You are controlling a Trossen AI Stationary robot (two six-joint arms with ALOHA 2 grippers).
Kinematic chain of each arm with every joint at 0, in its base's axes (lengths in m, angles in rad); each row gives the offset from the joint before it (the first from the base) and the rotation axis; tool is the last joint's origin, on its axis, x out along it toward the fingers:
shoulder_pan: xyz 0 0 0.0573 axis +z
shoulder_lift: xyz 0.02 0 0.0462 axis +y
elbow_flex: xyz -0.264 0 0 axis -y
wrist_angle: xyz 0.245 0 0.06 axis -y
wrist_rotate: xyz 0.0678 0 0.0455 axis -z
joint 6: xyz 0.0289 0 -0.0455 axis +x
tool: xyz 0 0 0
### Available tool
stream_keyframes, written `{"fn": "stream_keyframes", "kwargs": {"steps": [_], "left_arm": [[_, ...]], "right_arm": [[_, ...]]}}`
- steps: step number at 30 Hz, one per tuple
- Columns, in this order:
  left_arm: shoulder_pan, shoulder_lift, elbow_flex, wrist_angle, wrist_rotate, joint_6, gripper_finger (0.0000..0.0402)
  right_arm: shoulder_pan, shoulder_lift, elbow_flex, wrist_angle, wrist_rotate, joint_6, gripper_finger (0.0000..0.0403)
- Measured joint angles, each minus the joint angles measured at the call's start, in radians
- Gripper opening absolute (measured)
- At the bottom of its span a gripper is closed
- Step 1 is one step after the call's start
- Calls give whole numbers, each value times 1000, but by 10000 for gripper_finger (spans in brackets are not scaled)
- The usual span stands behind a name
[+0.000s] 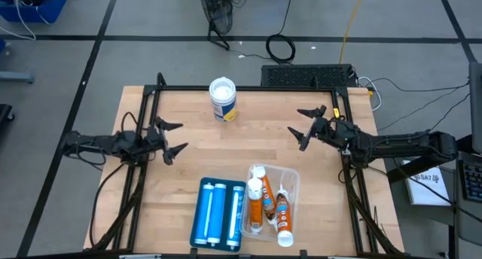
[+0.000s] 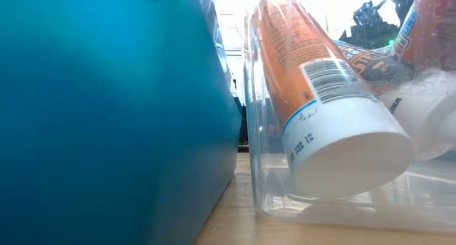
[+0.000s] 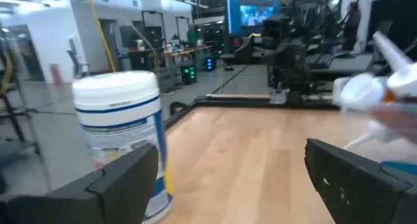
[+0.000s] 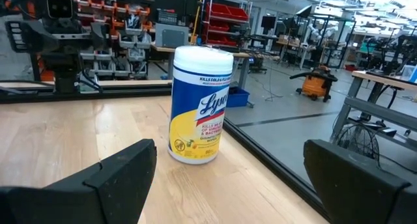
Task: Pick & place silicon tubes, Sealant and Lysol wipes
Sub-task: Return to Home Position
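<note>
The Lysol wipes canister (image 1: pixel 224 99) stands upright on its base at the table's far middle; it also shows in the left wrist view (image 3: pixel 124 136) and the right wrist view (image 4: pixel 200 105). Three orange-and-white tubes (image 1: pixel 269 205) lie in a clear tray (image 1: pixel 294 185) at the near middle; one shows close up in the low view (image 2: pixel 320 95). Three blue tubes (image 1: pixel 219 212) lie in a blue tray (image 1: pixel 195 214) beside it. My left gripper (image 1: pixel 175 138) is open at the table's left. My right gripper (image 1: pixel 307 126) is open at the right. Both are empty.
A black frame (image 1: pixel 241 88) runs along the table's far and side edges. Bare wood lies between the two grippers and in front of the canister. A keyboard-like black mat (image 1: pixel 305 74) sits beyond the far edge.
</note>
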Motion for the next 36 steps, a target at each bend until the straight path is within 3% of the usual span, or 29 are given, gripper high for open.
{"fn": "stream_keyframes", "kwargs": {"steps": [31,36], "left_arm": [[34,21,-1,10,-34,13,379],[34,21,-2,10,-34,13,379]], "right_arm": [[0,0,0,6,0,3,364],[0,0,0,1,-3,140,364]]}}
